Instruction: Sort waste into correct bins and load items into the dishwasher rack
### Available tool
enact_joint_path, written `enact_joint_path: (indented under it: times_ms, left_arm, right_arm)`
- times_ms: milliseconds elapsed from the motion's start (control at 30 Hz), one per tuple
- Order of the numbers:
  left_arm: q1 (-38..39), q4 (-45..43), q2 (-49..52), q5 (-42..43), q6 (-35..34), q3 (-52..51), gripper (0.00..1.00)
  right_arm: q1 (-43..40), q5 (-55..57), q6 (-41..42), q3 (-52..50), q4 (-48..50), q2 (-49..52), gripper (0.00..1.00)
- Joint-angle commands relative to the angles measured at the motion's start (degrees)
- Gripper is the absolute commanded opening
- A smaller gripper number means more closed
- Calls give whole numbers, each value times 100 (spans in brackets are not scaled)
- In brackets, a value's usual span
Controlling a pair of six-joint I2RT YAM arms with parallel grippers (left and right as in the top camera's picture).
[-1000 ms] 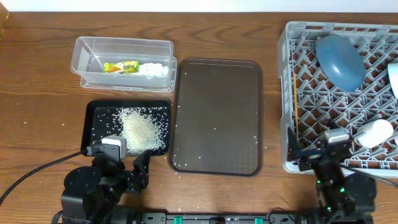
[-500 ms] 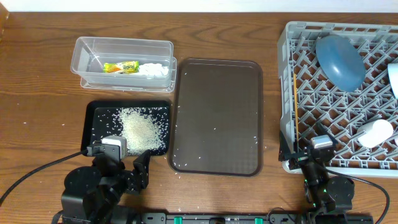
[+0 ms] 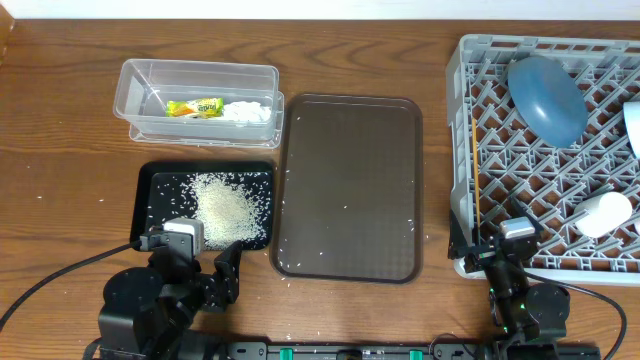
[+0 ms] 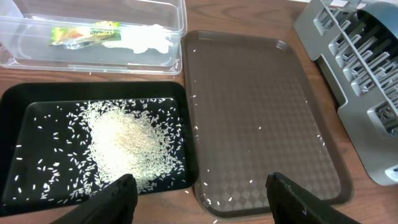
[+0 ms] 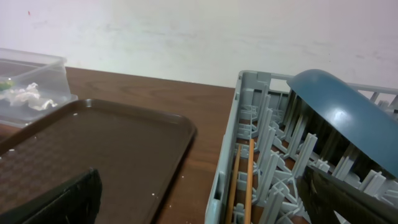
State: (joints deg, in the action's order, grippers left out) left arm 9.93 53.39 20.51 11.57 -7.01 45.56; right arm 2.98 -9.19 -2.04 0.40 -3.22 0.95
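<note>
The grey dishwasher rack [image 3: 470,60] stands at the right. In it a dark-blue plate [image 3: 546,97] leans on edge, two wooden chopsticks [image 3: 475,170] lie along the left wall, and a white cup [image 3: 603,213] lies on its side. The clear tub [image 3: 150,75] holds the yellow-green wrapper [image 3: 195,107] and white tissue [image 3: 245,111]. The black tray [image 3: 150,215] holds a heap of rice [image 3: 225,208]. My left gripper [image 4: 199,202] is open and empty near the table's front, before the black tray. My right gripper [image 5: 205,205] is open and empty at the rack's front-left corner.
The brown serving tray [image 3: 348,188] lies between the black tray and the rack, with a few stray rice grains on it. More grains lie on the wood near its front edge. A white object [image 3: 634,125] is cut off at the rack's right edge.
One second ago my right arm reached over the rack's front edge; it has moved down, still at that edge. The left arm has not moved.
</note>
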Motion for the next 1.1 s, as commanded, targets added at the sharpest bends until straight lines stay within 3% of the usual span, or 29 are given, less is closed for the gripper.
enact_joint_path:
  times_ms: [0, 300, 400, 567, 767, 1067]
  left_arm:
    - [17, -11, -9, -70, 98, 2, 69]
    - [17, 2, -9, -76, 107, 2, 69]
    - [7, 184, -13, -212, 411, -7, 69]
    - [-393, -26, -269, -269, 555, -380, 69]
    - [-811, -1143, -1123, -267, 553, -1639, 69]
    - [-977, -4000, -1943, -363, 551, -3578, 70]
  right_arm:
    - [31, 35, -37, -9, -24, -46, 99]
    - [31, 35, -37, -9, -24, -46, 99]
    - [31, 35, -37, -9, -24, -46, 99]
    - [31, 37, -37, -9, -24, -46, 99]
    - [31, 35, -37, -9, -24, -46, 99]
    - [31, 35, -37, -9, -24, -46, 99]
